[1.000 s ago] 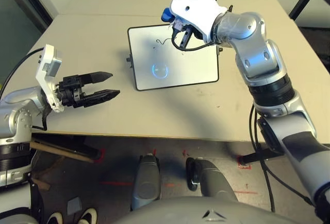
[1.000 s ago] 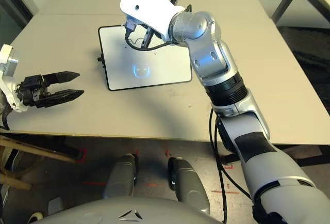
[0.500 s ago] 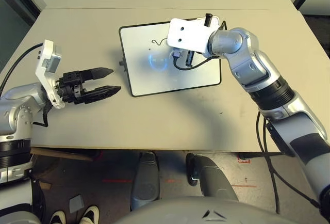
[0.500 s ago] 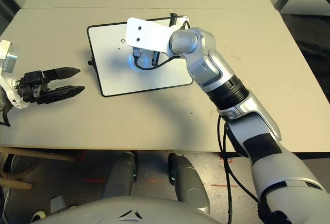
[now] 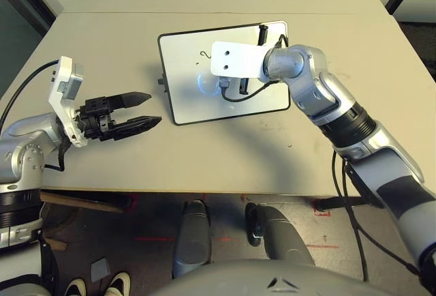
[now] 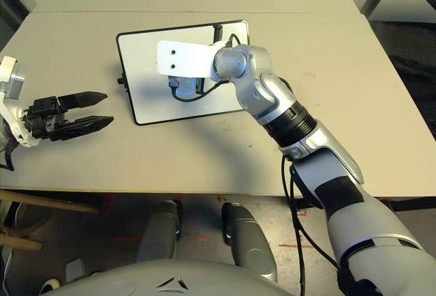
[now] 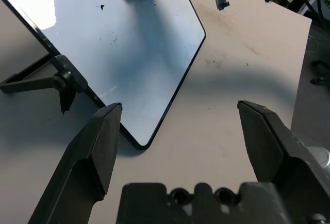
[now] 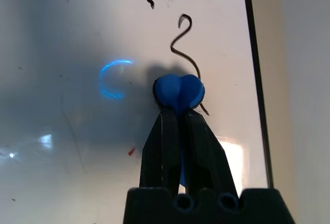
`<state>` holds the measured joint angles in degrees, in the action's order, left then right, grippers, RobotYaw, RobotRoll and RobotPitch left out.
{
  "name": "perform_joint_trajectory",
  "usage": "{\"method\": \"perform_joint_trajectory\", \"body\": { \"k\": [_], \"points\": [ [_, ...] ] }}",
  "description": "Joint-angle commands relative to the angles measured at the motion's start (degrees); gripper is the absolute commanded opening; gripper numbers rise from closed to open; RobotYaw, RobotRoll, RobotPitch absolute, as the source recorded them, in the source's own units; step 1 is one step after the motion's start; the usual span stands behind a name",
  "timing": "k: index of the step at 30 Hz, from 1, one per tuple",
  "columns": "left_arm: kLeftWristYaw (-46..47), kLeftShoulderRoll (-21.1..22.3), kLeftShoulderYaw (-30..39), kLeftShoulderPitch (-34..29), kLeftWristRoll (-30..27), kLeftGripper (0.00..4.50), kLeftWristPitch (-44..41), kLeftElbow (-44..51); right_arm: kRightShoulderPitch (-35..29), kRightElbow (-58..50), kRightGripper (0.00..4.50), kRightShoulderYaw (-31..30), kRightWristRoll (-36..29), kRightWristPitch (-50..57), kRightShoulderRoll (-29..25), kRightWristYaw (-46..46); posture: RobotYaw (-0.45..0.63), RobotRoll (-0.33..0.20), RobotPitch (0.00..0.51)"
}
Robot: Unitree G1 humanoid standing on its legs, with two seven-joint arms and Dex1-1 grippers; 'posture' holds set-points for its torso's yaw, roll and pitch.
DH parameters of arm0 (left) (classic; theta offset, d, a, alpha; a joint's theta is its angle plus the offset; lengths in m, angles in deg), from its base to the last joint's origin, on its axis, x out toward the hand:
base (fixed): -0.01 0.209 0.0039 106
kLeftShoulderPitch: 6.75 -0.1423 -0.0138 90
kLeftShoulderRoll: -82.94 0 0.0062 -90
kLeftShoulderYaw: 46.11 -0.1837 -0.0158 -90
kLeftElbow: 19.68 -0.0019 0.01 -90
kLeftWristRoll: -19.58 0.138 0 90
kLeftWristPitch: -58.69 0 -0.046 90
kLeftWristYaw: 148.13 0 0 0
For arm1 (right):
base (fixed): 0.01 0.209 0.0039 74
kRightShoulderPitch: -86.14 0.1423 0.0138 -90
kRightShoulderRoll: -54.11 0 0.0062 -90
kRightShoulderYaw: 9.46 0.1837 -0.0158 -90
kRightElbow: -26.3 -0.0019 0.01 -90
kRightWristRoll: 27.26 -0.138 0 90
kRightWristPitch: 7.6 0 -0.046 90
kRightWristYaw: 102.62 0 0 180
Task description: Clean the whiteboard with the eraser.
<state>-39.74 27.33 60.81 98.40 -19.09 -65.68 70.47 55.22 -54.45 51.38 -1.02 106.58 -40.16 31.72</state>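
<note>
From the head, I see the whiteboard (image 5: pixel 191 98) propped at an angle on the table (image 5: pixel 102 166), within the right arm's reach, with that arm bent over it, presumably to press down. The left claw (image 5: pixel 146 110) waits beside the board, spread and empty, perhaps to leave the wiping room. At the left wrist, its black fingers (image 7: pixel 95 146) stand wide apart near a corner of the board. At the right wrist, the right claw (image 8: pixel 178 118) is clenched on the blue eraser (image 8: pixel 178 91), over the black squiggle (image 8: pixel 180 53), likely so it can rub that off.
</note>
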Motion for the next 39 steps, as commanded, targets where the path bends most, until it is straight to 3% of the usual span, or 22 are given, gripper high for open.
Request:
{"method": "perform_joint_trajectory", "body": {
  "k": [1, 11, 33, 39],
  "points": [
    [-0.01, -0.07, -0.5, 0.67, -0.15, 4.5, 0.36, 0.24, 1.34, 2.6, 0.01, -0.14, 1.78, 0.21, -1.5, -0.68, 0.31, 0.0, 0.175],
    [0.07, -0.86, -1.45, 1.86, 0.56, 4.5, 1.29, -0.84, 3.17, 4.51, 0.01, 0.48, 1.97, -0.53, -2.77, -1.51, 0.3, 0.0, 0.162],
    [2.28, -2.7, -1.07, -0.86, -0.01, 4.5, 2.06, 1.12, 6.75, 7.81, 0.01, -2.3, 2.43, -2.42, 7.95, -1.54, 0.35, 0.0, 0.15],
    [2.36, -2.63, -1.13, -0.74, -0.05, 4.5, 2.32, 0.9, 6.43, 7.99, 0.01, -1.7, 2.81, -2.71, 7.16, -1.85, 0.34, 0.0, 0.144]
  ]
}}
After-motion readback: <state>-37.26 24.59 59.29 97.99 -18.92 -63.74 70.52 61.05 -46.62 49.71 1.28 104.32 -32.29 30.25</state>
